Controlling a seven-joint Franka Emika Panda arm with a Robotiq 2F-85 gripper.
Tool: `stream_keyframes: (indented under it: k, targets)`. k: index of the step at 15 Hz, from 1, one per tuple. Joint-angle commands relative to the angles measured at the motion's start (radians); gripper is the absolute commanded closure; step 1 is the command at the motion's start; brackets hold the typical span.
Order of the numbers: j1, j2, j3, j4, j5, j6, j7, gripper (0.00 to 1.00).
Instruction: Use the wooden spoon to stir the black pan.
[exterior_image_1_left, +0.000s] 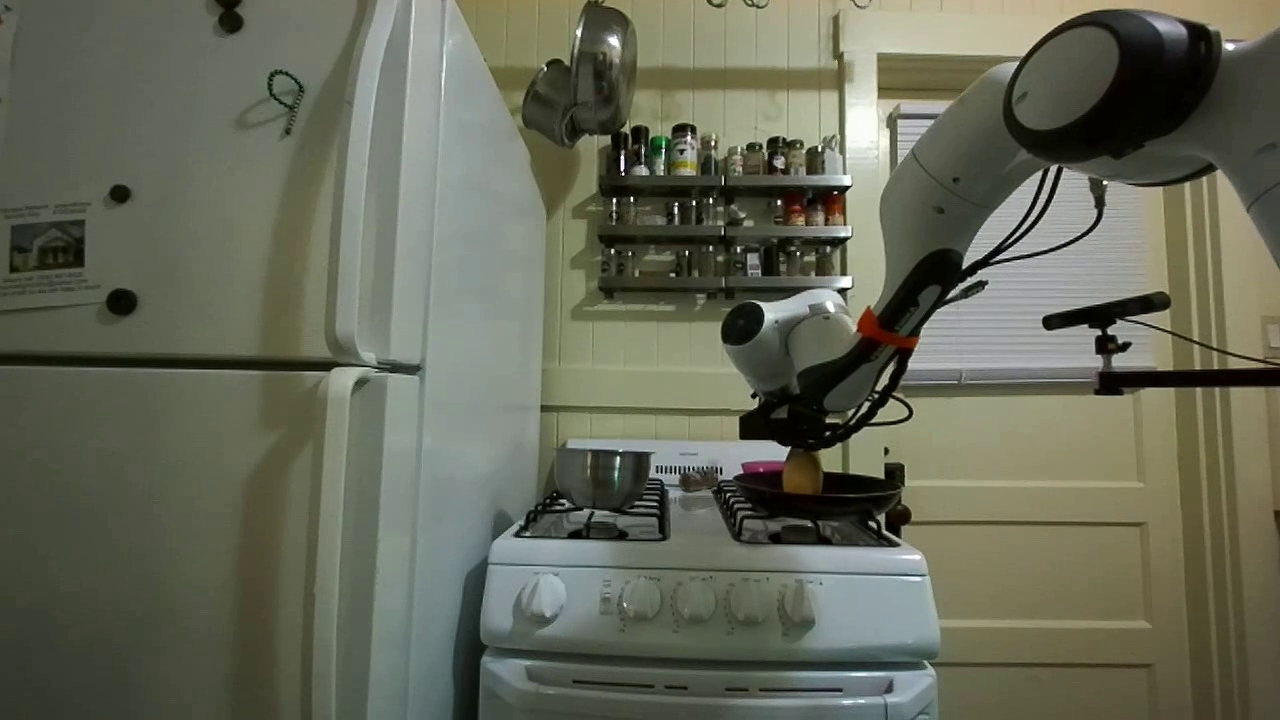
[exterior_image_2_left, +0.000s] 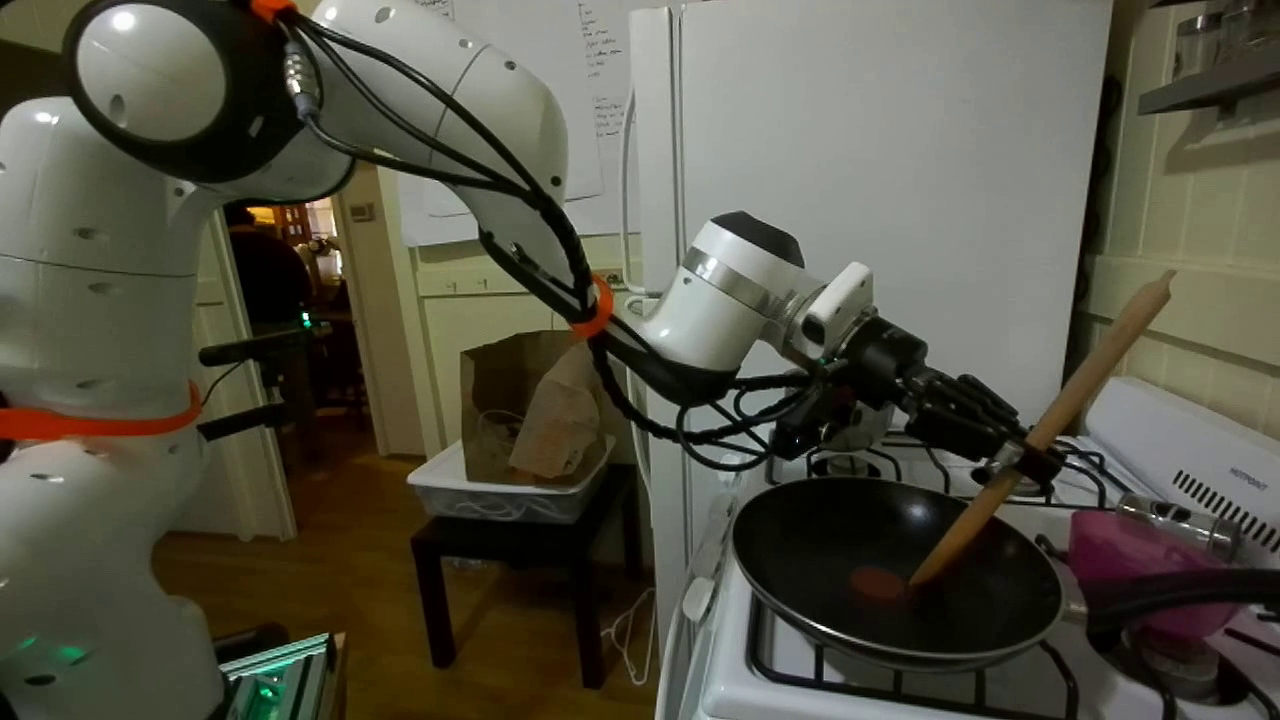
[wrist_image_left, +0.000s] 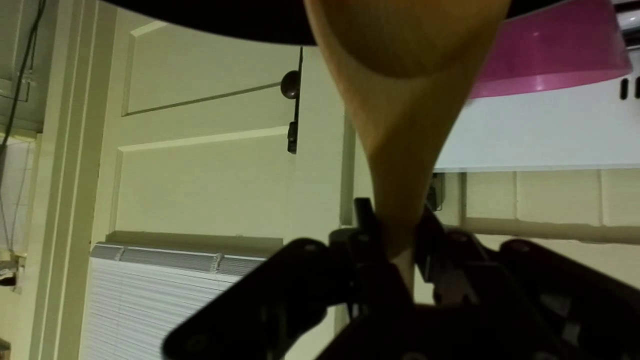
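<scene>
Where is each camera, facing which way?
An exterior view: in front of the stove, facing it; arm at picture right.
An exterior view: beside the stove, facing the fridge across the black pan; arm and gripper show.
Wrist view: on the wrist, upside down, facing the door past the wooden spoon; fingers show.
Both exterior views share stove, pan, spoon.

Exterior views facing stove (exterior_image_1_left: 710, 645) and fridge (exterior_image_2_left: 880, 150), sharing pan (exterior_image_2_left: 805, 550), inverted wrist view near spoon (wrist_image_left: 402, 130)

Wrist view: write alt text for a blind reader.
Black gripper clamping a wooden spoon that reaches into the black pan along the top. The scene appears inverted, with a pink container upper right and a pale door behind.
</scene>
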Motion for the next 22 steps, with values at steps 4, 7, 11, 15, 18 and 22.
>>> stream_keyframes:
  k: [4, 7, 11, 15, 18, 22]
  targets:
    - [0.011, 0.084, 0.048, 0.087, -0.029, 0.031, 0.033, 0.95]
    - [0.010, 0.072, 0.065, 0.076, -0.017, 0.070, 0.007, 0.95]
    - [0.004, 0.008, 0.079, -0.001, 0.048, 0.099, -0.059, 0.95]
    - [0.016, -0.054, 0.091, -0.101, 0.101, 0.086, -0.105, 0.95]
    - [0.023, -0.111, 0.091, -0.182, 0.132, 0.058, -0.121, 0.95]
    - [0.025, -0.200, 0.080, -0.287, 0.139, -0.052, -0.098, 0.95]
